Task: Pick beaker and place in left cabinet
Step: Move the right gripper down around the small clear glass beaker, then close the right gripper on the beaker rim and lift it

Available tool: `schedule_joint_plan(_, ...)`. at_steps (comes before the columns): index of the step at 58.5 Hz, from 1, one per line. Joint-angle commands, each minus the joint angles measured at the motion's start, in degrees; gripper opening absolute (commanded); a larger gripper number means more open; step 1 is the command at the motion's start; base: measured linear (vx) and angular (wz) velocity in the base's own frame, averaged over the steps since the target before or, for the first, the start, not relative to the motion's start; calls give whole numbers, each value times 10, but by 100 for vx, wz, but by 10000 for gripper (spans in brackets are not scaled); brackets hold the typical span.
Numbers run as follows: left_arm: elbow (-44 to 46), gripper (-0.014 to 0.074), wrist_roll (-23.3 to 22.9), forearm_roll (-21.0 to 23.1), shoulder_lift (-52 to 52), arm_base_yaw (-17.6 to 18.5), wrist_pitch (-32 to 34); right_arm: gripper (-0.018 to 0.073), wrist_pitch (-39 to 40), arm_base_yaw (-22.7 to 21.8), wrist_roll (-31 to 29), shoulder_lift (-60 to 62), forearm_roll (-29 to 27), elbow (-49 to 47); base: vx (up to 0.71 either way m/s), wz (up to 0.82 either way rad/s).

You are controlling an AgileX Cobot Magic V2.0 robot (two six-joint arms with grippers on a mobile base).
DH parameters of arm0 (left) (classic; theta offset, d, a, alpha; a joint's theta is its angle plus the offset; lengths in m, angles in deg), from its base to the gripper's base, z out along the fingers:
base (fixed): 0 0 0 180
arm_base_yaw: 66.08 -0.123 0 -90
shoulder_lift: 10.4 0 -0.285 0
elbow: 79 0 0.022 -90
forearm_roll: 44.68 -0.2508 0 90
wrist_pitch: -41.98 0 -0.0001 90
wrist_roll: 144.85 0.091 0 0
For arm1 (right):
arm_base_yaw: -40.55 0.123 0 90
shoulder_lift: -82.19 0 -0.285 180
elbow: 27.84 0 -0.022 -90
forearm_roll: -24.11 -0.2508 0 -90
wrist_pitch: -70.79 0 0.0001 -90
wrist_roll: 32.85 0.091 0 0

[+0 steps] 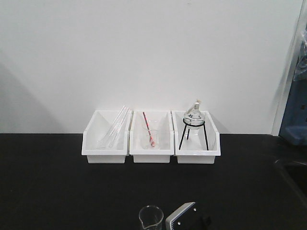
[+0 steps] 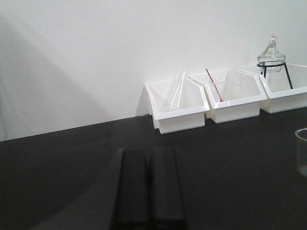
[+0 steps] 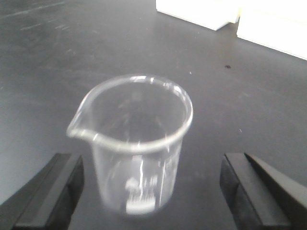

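Empty beaker [image 3: 135, 143] btwn wide-spread right gripper [image 3: 152, 191] jaws.

The right gripper [image 3: 151, 165] holds its two black blocky fingers [image 3: 48, 191] spread wide, one on either side of the small clear glass beaker [image 3: 134, 143], neither touching it. Its grey wrist housing [image 1: 183, 218] sits just right of that beaker. The left gripper [image 2: 148, 158] is raised above the table, well to the beaker's left, its fingers pressed together.
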Motion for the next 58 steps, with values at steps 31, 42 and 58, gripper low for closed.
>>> schedule_joint_plan(31, -9, 1, -2, 2, 11, 0, 43, 592, 44, -1, 63, -55, 23, -128, 0, 0)
schedule_joint_plan(42, -9, 1, -2, 2, 11, 0, 43, 555, 44, -1, 75, -68, 50, -153, 0, 0)
schedule_joint_plan(58, -9, 1, -2, 2, 11, 0, 43, 427, 42, -1, 104, -72, 79, -159, 0, 0)
